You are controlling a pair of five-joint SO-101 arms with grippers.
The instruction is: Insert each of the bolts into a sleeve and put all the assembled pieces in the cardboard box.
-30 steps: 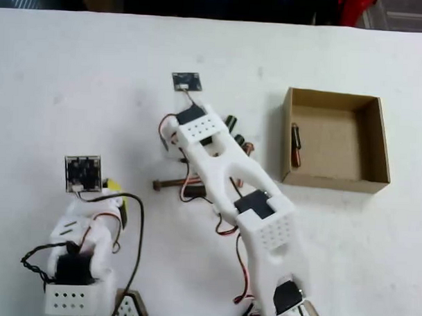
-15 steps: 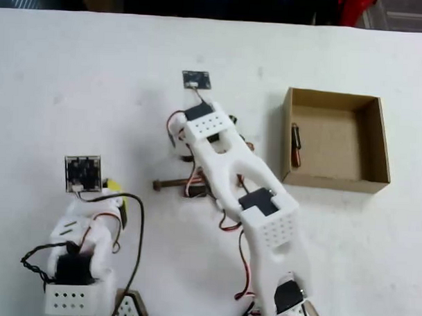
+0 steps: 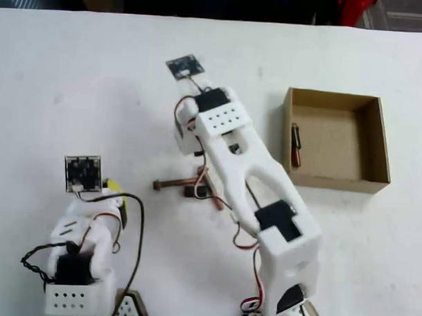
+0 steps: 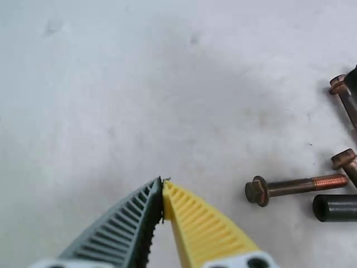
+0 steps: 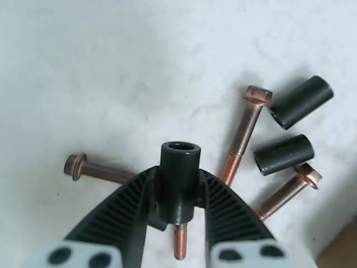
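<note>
Sitting at the near left, the left hand [image 4: 162, 192] is closed tip to tip on nothing, with a loose bolt [image 4: 290, 187] near it on the worktop [image 4: 111, 84]. Further right, the right hand [image 5: 177, 174], clamped on a black sleeve [image 5: 180, 153], has drifted outward and slightly toward the cardboard box [image 3: 335, 182], which holds one finished piece [image 3: 295, 143], so a drop-off may be coming. Whether the copper shank [image 5: 179, 245] under the sleeve sits inside it or lies beneath is hard to tell.

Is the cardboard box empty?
Not empty: one sleeved bolt lies inside the cardboard box, by its left-hand wall in the high view.
</note>
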